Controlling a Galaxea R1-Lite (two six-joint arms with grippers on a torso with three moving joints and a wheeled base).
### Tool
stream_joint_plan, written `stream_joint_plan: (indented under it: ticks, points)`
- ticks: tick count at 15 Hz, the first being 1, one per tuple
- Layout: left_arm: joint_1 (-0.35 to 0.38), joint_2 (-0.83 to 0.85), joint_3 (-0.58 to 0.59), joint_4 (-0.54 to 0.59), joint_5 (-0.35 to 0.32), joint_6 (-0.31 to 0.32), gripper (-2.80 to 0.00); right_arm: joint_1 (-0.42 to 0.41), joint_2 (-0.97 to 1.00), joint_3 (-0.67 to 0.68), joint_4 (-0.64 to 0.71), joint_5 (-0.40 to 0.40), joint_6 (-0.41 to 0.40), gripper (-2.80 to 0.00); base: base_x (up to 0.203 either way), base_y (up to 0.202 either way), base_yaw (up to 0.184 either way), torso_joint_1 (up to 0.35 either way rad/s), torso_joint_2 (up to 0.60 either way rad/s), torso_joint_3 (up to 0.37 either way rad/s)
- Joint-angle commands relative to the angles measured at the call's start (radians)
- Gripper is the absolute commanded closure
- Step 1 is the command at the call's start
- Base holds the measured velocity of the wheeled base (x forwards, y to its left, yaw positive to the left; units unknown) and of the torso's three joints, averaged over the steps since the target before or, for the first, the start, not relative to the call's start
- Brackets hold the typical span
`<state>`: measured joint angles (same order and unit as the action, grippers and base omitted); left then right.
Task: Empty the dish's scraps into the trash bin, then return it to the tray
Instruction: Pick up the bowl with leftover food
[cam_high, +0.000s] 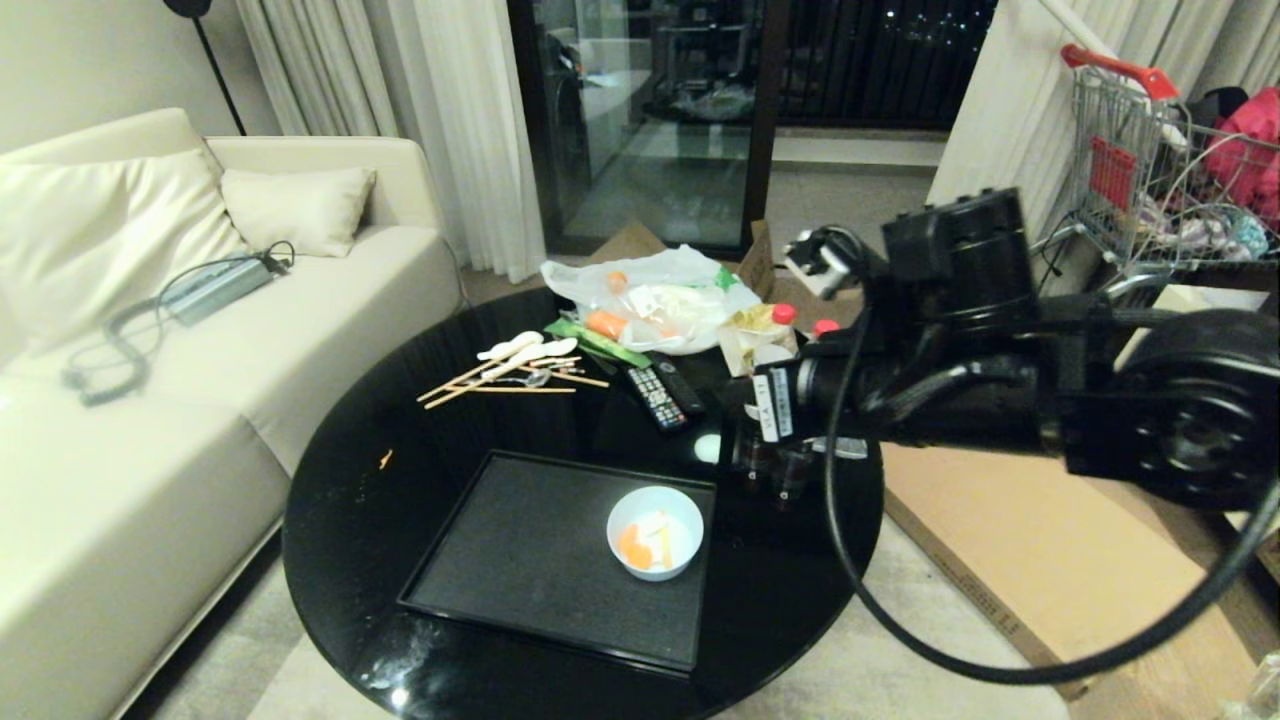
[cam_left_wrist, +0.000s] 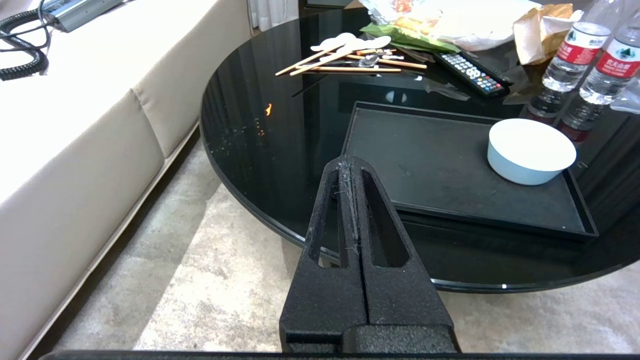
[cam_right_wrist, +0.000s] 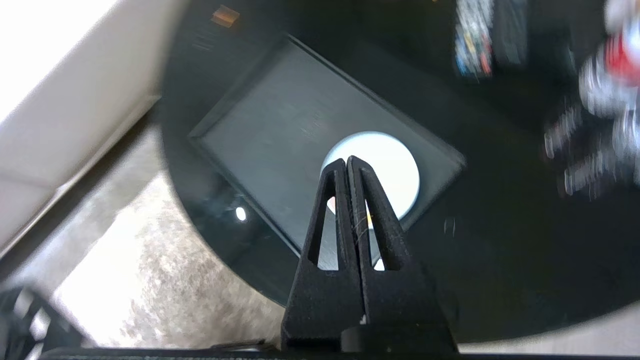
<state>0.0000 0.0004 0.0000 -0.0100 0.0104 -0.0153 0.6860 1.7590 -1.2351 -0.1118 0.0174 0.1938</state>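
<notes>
The dish (cam_high: 655, 532), a small pale blue-white bowl, stands at the right end of the black tray (cam_high: 530, 560) on a round black table. Orange and pale scraps (cam_high: 640, 545) lie inside it. My right arm (cam_high: 960, 380) reaches in from the right. In its wrist view the right gripper (cam_right_wrist: 346, 161) is shut and empty, hanging above the dish (cam_right_wrist: 390, 160) and tray (cam_right_wrist: 280, 125) without touching. My left gripper (cam_left_wrist: 350, 162) is shut and empty, parked off the table's near edge, with the dish (cam_left_wrist: 530, 152) to its far side. The trash bin is out of view.
Behind the tray lie remotes (cam_high: 665, 390), chopsticks and spoons (cam_high: 515, 365), a plastic bag of food (cam_high: 665, 300) and water bottles (cam_left_wrist: 575, 55). A cream sofa (cam_high: 150, 400) runs along the left. Cardboard (cam_high: 1000, 540) and a shopping cart (cam_high: 1160, 170) are on the right.
</notes>
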Motion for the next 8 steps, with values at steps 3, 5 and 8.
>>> stream_joint_plan:
  ticks: [3,5,8]
  points:
    - [0.0,0.0,0.0,-0.001,0.0,0.0,0.0,0.027,0.278,-0.336,0.342,-0.11,0.151,0.0,0.0,0.0,0.0,0.0,0.0,0.0]
    - [0.0,0.0,0.0,-0.001,0.0,0.0,0.0,0.019,0.36,-0.477,0.546,-0.127,0.206,0.0,0.0,0.0,0.0,0.0,0.0,0.0]
    - [0.0,0.0,0.0,-0.001,0.0,0.0,0.0,0.002,0.477,-0.609,0.748,-0.154,0.242,0.0,0.0,0.0,0.0,0.0,0.0,0.0]
